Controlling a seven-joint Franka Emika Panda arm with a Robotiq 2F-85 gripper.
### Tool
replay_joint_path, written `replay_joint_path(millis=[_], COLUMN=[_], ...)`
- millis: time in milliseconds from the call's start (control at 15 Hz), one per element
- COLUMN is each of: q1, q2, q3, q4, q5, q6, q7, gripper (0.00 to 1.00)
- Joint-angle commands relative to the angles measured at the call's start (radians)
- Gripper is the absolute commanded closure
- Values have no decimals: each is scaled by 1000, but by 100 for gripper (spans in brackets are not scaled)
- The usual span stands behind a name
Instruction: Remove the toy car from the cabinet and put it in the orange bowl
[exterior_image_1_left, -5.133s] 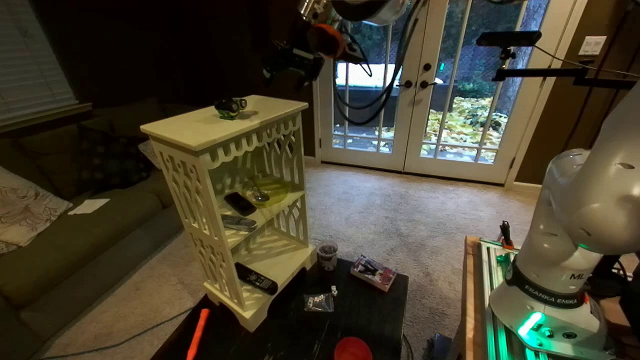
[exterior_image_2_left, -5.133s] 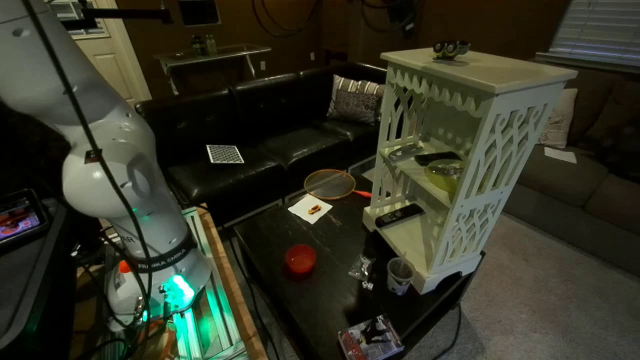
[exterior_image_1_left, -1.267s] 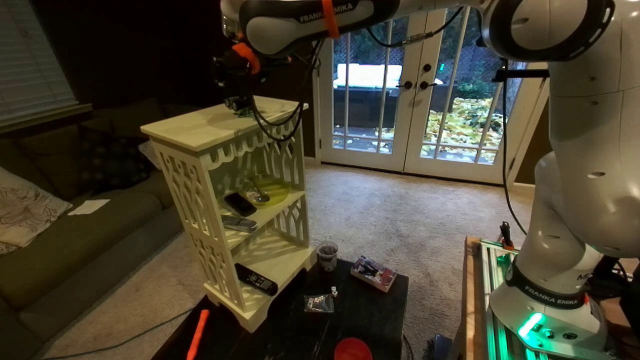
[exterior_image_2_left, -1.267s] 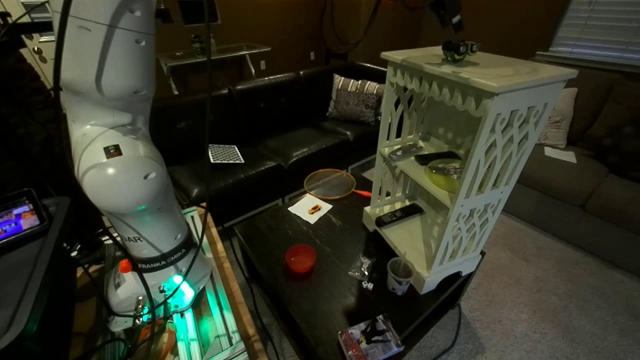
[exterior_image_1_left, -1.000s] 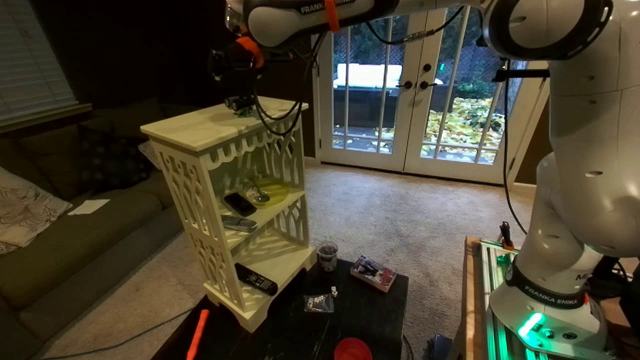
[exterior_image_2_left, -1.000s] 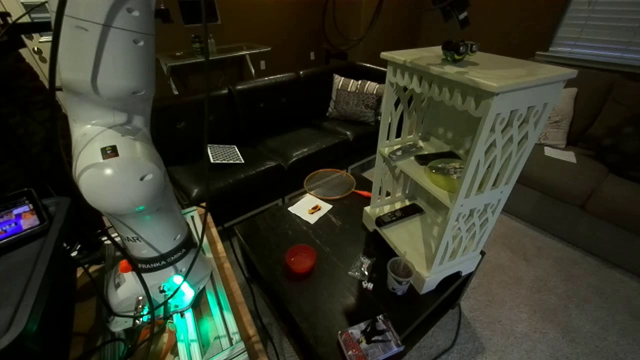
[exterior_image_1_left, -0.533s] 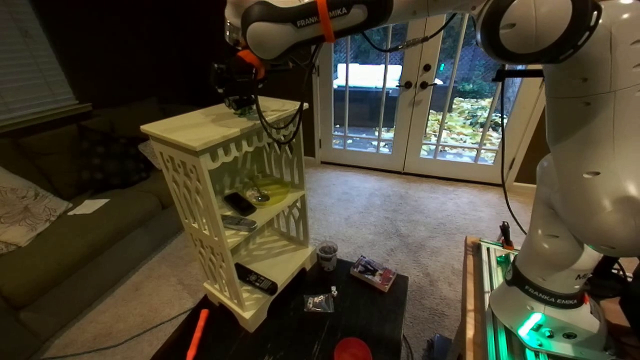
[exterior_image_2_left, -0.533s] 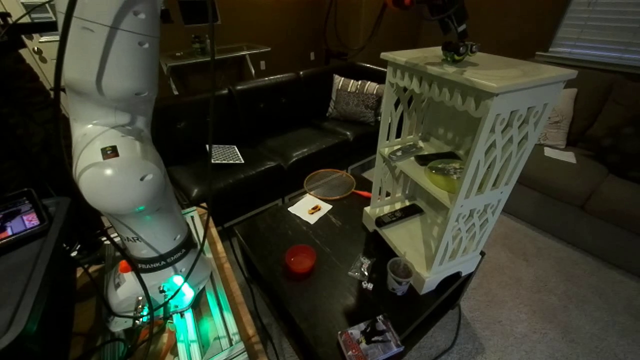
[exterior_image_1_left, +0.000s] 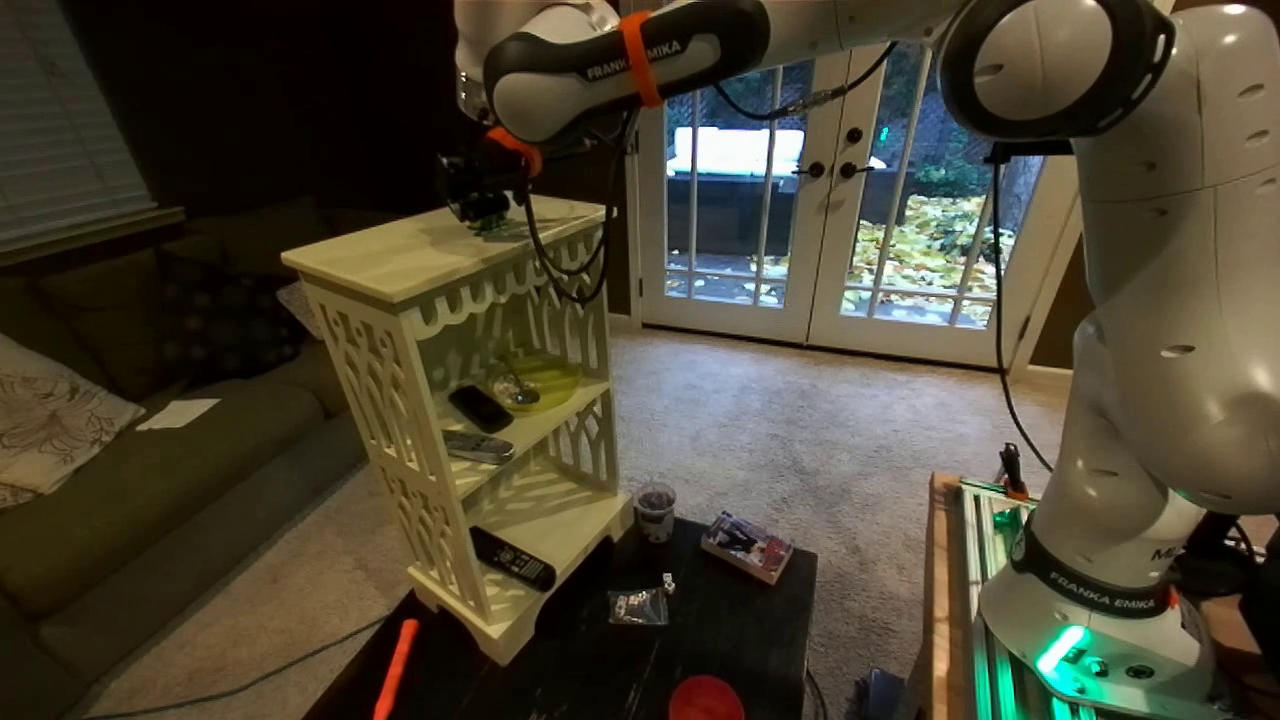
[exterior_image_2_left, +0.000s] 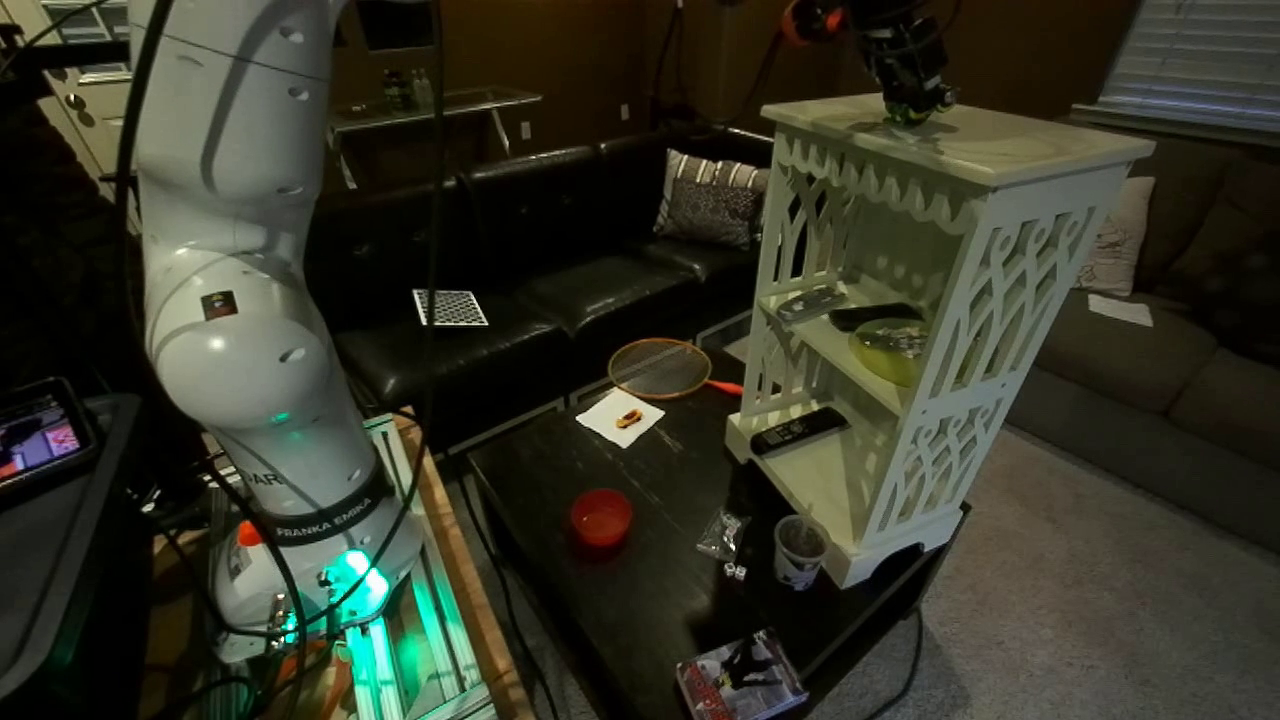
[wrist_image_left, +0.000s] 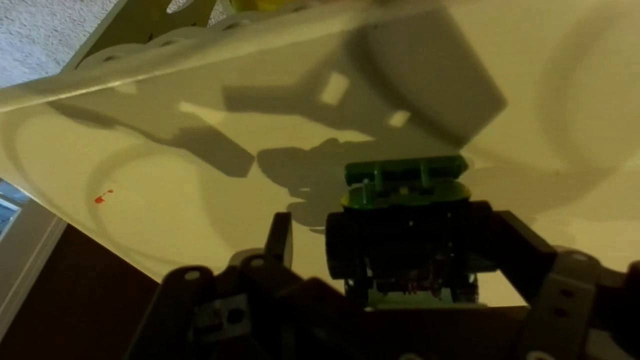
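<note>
- The claw (wrist_image_left: 387, 227) is spread, its fingers on either side of the black-and-green toy car (wrist_image_left: 405, 245); a gap shows at one finger, while contact at the other I cannot tell.
- That toy car sits on the smooth, flat top of the cream-white, lattice-sided cabinet (exterior_image_1_left: 400, 250) with scalloped trim.
- A round red-orange bowl (exterior_image_2_left: 600, 538) stands on the scuffed black desk (exterior_image_2_left: 650, 585).
- The wrist view alone catches a tiny red mark (wrist_image_left: 101, 197) on the cabinet's top (a blot with a tail).
- The orange-rimmed mesh racket (exterior_image_2_left: 660, 368) shows its round head in an exterior view.
</note>
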Motion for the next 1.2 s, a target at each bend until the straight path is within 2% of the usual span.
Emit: replay_joint_path(millis=[0, 200, 267, 667, 867, 1133], q1=[-23, -29, -27, -21, -34, -50], q2=[16, 25, 26, -12, -57, -162], q3=[18, 18, 15, 9, 23, 38], q4=[19, 20, 20, 11, 1, -56], q5=[71, 103, 103, 114, 165, 272], q6=[25, 50, 55, 98, 106, 35], q7=[-95, -137, -142, -108, -103, -178], gripper=[26, 50, 53, 53, 53, 53])
